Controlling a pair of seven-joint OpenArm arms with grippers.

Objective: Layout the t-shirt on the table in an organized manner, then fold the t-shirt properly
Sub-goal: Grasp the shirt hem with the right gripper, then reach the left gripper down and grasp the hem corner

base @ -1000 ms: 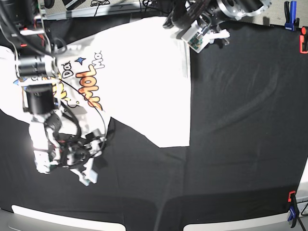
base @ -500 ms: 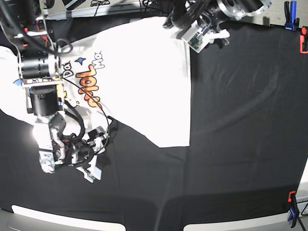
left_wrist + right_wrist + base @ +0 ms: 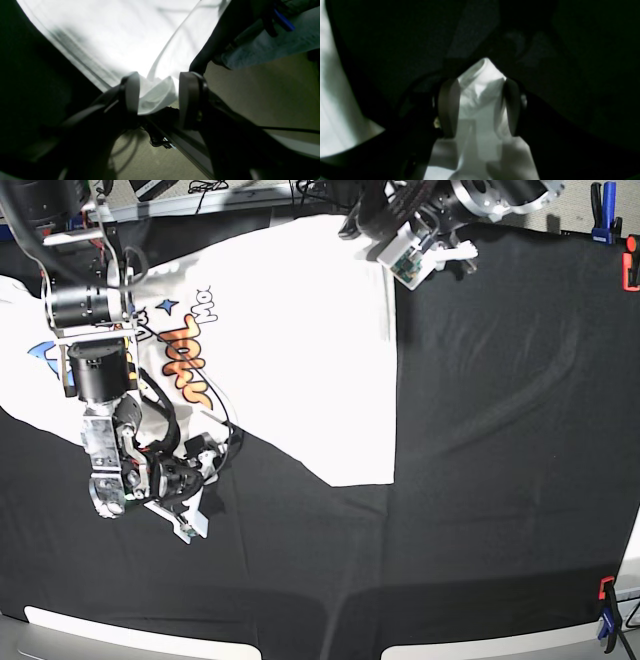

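Note:
The white t-shirt (image 3: 300, 330) lies face up on the table (image 3: 500, 430) at the upper left of the base view, its orange and blue lettering (image 3: 185, 355) partly under the right arm. At the table's far edge my left gripper (image 3: 400, 255) is part open around the shirt's far corner; in the left wrist view a bunched fold (image 3: 157, 95) fills the gap of that gripper (image 3: 158, 96). My right gripper (image 3: 195, 500) sits just below the shirt's near edge. In the right wrist view a hemmed white tip (image 3: 482, 82) fills the gap of this gripper (image 3: 480, 105).
A red clamp (image 3: 631, 265) and a blue clamp (image 3: 603, 225) sit at the far right corner, with another clamp (image 3: 606, 620) at the near right. The floor (image 3: 262, 95) shows beyond the far edge. A pale strip (image 3: 120, 635) runs along the near edge.
The right arm and its gripper have moved toward the far side, closer to the shirt's near edge, and the lettering has shifted slightly with them. The left arm has stayed put.

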